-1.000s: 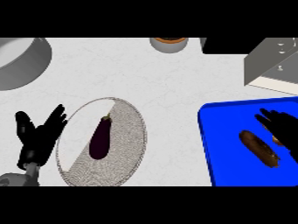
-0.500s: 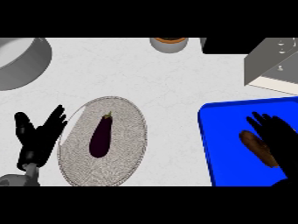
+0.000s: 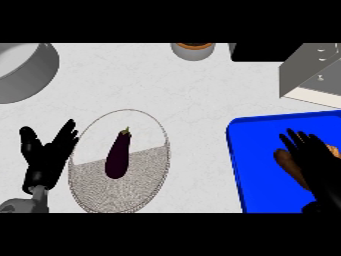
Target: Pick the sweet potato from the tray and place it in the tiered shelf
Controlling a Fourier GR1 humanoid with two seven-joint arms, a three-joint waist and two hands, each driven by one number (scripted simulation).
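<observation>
Task state: early, pick not yet made.
- Sweet potato (image 3: 285, 161) lies on the blue tray (image 3: 254, 150), not lifted as far as can be seen.
- Tiered shelf (image 3: 317, 70) stands well beyond the fingertips, past the tray's far edge. Nothing orange shows on the part of it in view.
- Left to do, by my reading: close on the sweet potato, lift it, carry it to the shelf, set it in, let go.

Right hand (image 3: 320, 167): over the tray and directly over the sweet potato.
- Fingers (image 3: 300, 145) are straight and slightly spread, pointing away from the robot. They do not curl round anything.
- The sweet potato lies lengthwise beneath them. One brown-orange side shows just beside the thumb side of the palm, and something separate and orange shows past the outer fingers. The rest is hidden under the hand.
- Cannot tell whether the palm touches it or only hovers above.

Left hand (image 3: 47, 157): resting at the lower left, fingers up and apart, holding nothing. An eggplant (image 3: 119, 155) lies on a round plate (image 3: 92, 187) just beside those fingers, apart from them.

Judgement: the hand is well placed for a grasp, and the fingers need to wrap round the sweet potato before any lift.
</observation>
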